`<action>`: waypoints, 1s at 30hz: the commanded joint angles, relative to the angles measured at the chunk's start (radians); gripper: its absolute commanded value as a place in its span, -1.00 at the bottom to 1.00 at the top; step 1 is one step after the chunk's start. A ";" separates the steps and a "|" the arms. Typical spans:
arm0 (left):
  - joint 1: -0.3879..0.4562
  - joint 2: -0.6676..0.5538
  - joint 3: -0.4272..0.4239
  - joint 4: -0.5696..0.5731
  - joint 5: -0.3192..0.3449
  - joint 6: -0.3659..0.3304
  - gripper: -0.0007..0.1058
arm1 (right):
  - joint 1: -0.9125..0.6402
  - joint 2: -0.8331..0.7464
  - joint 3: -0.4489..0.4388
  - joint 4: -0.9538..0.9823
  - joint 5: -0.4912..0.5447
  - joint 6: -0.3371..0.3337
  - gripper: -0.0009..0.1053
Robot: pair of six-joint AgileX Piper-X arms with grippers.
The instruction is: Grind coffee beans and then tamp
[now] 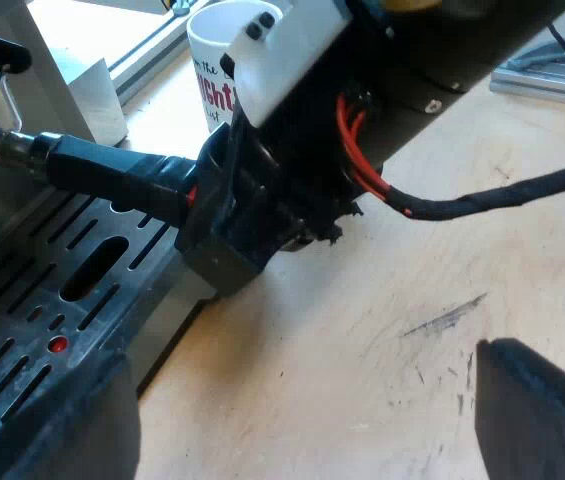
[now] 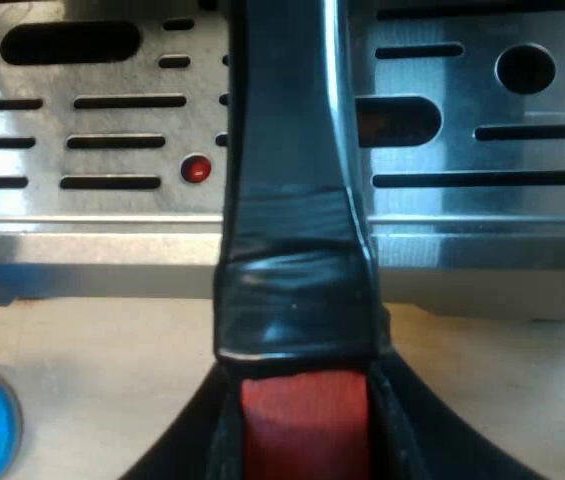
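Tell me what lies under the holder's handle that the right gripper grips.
Under the handle lies the espresso machine's slotted metal drip tray, with a small red dot, then wooden table beneath the red end in the right gripper. The handle covers the tray's middle strip.

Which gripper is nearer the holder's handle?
Right. The right gripper is shut on the holder's handle, touching it; the left gripper hangs open, apart from it, above the table.
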 commanded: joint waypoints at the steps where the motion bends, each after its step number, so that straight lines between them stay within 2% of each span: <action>1: -0.003 -0.002 -0.003 -0.009 -0.003 0.002 0.34 | 0.037 -0.011 -0.005 -0.020 0.001 -0.008 -0.98; 4: -0.003 -0.002 -0.003 -0.009 -0.003 0.002 0.34 | 0.050 -0.011 -0.005 -0.020 0.038 -0.007 -0.98; 12: -0.003 -0.002 -0.003 -0.009 -0.003 0.002 0.34 | 0.070 -0.011 -0.005 -0.014 0.059 0.022 -0.98; 15: -0.003 -0.002 -0.003 -0.009 -0.003 0.002 0.34 | 0.081 -0.011 -0.005 0.020 0.082 0.072 -0.98; 19: -0.003 -0.002 -0.003 -0.009 -0.003 0.002 0.34 | 0.108 -0.011 -0.005 0.063 0.113 0.103 -0.98; 30: -0.003 -0.002 -0.003 -0.009 -0.006 0.002 0.34 | 0.156 -0.014 -0.005 0.086 0.164 0.126 -0.98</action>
